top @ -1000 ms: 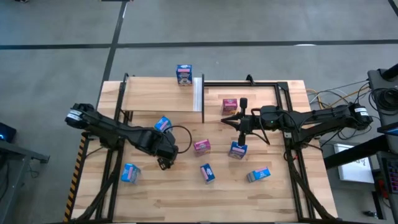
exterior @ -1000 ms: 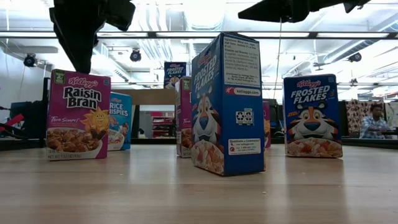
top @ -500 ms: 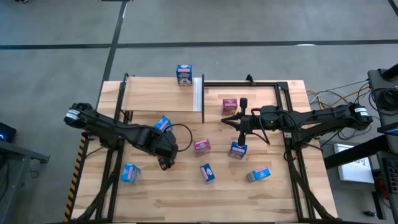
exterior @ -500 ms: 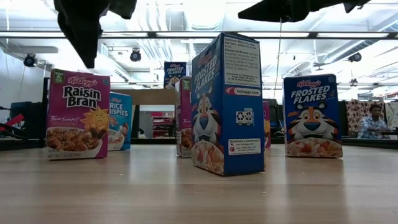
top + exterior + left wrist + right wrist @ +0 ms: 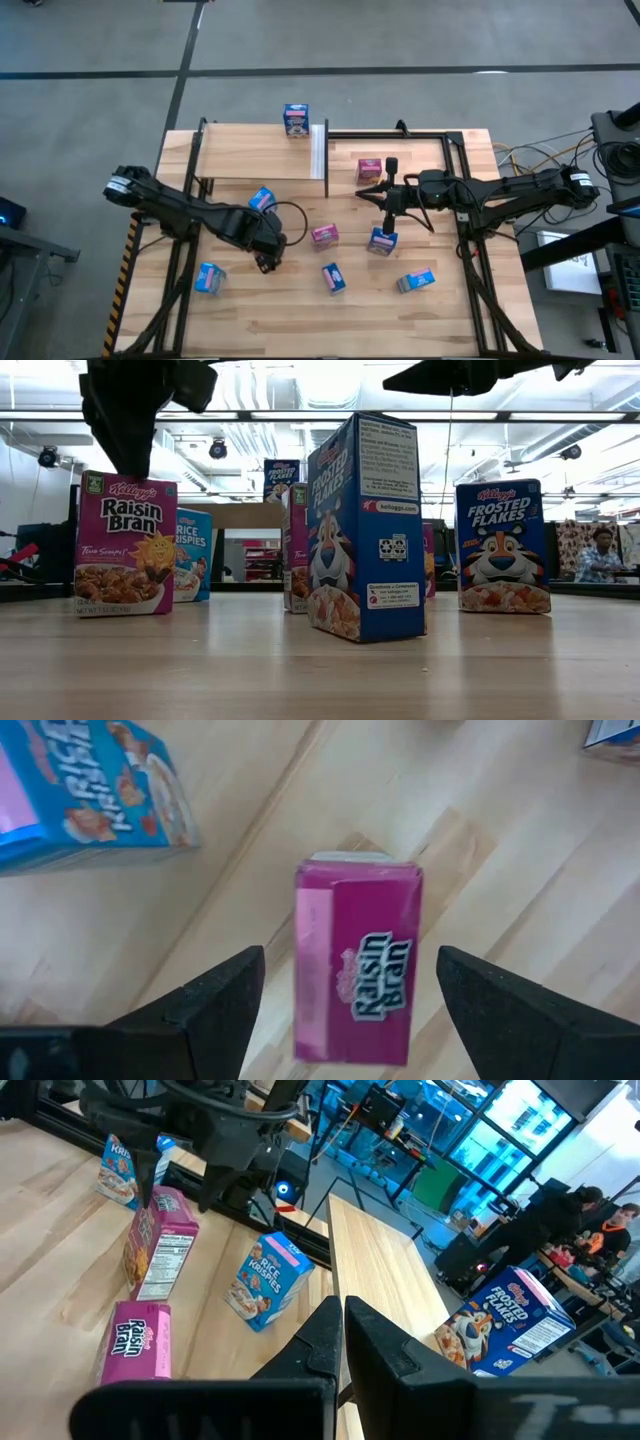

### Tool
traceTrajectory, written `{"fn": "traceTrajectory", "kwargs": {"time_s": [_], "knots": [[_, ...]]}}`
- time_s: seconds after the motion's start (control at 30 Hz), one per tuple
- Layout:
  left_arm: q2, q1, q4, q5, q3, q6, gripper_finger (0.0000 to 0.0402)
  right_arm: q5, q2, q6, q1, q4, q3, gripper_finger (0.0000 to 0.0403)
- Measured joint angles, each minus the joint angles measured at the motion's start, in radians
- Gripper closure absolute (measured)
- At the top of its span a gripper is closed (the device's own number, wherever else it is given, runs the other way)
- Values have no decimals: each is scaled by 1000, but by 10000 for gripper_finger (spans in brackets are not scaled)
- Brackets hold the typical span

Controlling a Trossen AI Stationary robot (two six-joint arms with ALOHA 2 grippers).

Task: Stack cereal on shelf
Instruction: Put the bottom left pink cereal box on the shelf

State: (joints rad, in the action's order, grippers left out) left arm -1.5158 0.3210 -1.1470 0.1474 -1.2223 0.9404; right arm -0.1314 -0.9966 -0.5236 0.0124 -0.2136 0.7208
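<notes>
Overhead, the left gripper (image 5: 263, 262) hangs lower left of centre, fingers spread above a pink box (image 5: 357, 963). Another box (image 5: 295, 120) stands on the shelf (image 5: 240, 155), upper centre. The right gripper (image 5: 366, 195), pinched together, waits right of centre.

a: left gripper (image 5: 264, 262) sits over a pink raisin bran box (image 5: 357, 962). fingers (image 5: 215, 1005) straddle it with bare wood showing on both sides.
b: neighbours?
a: rice krispies box (image 5: 85, 785) close on one side, nothing touching. shelf (image 5: 240, 150) top is bare except one blue box (image 5: 295, 120) at its far edge by the white strip.
b: mid table?
a: crowded. pink box (image 5: 324, 235), blue box (image 5: 332, 278), and the right gripper (image 5: 362, 193), fingers together, hanging above the table between two more boxes. near edge strip is free.
</notes>
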Motion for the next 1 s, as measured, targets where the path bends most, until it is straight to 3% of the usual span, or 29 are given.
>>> {"fn": "traceTrajectory", "kwargs": {"time_s": [0.23,0.53,0.8,1.0], "knots": [[0,0,14,0,7,-18,129,0,0,0,0,0,0,394],[-3,0,35,0,27,-28,177,0,0,0,0,0,0,394],[-4,0,38,0,72,-38,185,0,0,7,0,0,0,394],[-4,0,42,-46,72,-90,217,0,0,7,0,0,0,394]]}}
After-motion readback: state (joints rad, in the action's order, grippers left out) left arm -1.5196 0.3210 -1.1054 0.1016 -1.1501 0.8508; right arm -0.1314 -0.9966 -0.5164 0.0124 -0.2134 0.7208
